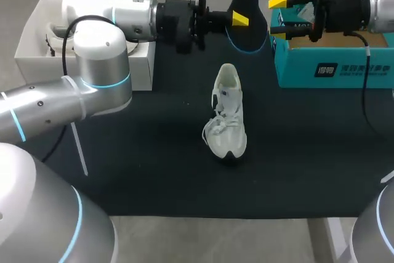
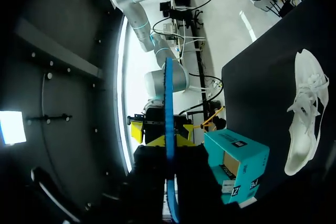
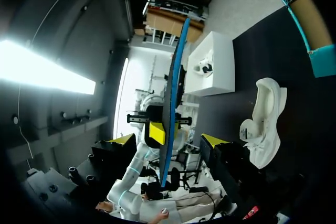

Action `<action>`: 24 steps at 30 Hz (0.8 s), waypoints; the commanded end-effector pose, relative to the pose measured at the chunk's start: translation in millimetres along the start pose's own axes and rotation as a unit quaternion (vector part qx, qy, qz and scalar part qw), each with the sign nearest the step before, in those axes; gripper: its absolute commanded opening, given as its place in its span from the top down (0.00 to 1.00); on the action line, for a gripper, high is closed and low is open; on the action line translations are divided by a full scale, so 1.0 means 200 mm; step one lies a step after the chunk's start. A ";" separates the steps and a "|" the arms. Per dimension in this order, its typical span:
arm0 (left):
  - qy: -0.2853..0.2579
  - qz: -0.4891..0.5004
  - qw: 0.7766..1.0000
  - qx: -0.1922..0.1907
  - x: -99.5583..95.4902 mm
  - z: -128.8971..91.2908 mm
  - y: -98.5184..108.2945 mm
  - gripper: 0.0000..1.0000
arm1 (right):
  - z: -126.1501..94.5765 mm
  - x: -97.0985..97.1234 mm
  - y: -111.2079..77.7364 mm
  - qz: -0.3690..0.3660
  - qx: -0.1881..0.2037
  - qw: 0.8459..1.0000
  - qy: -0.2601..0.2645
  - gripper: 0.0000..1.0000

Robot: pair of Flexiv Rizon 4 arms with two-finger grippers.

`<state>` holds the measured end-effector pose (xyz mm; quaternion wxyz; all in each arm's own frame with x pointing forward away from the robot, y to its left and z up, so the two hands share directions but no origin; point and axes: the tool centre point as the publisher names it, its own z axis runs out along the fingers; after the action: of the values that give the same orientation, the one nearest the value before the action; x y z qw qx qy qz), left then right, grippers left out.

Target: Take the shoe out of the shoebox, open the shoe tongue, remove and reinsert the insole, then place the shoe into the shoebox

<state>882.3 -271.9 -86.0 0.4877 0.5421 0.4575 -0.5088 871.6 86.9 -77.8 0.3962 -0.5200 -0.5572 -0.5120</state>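
A black insole (image 1: 249,13) with a blue rim hangs in the air above the back of the mat, and my left gripper (image 1: 239,19) is shut on it. Edge-on in the left wrist view, the insole (image 2: 169,108) is pinched by that gripper (image 2: 169,141). My right gripper (image 1: 278,13) faces it from the right, open. In the right wrist view the insole (image 3: 174,93) stands between its spread fingers (image 3: 167,141) with a gap on each side. The white shoe (image 1: 226,115) lies on the black mat (image 1: 154,164), toe toward me, and also shows as shoe (image 2: 304,114) and shoe (image 3: 265,119).
The teal shoebox (image 1: 332,69) stands open at the back right, under my right arm; it shows as a teal box (image 2: 236,163) in the left wrist view. A white box (image 1: 37,50) holding another shoe sits at the back left.
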 end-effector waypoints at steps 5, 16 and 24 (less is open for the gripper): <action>-0.008 0.003 1.000 -0.005 0.01 0.06 0.00 1.00 | 0.04 -0.01 0.04 0.007 0.007 1.000 -0.006 0.58; -0.018 0.009 1.000 -0.013 0.01 0.08 0.02 1.00 | 0.07 0.00 0.03 0.015 0.004 1.000 -0.012 0.73; -0.024 0.015 0.999 -0.024 0.00 0.08 0.04 1.00 | 0.08 -0.01 0.01 0.020 0.006 1.000 -0.014 0.78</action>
<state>889.1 -285.9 -84.5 0.5165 0.5259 0.4501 -0.5041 876.1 100.7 -81.4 0.4034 -0.5336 -0.5555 -0.4939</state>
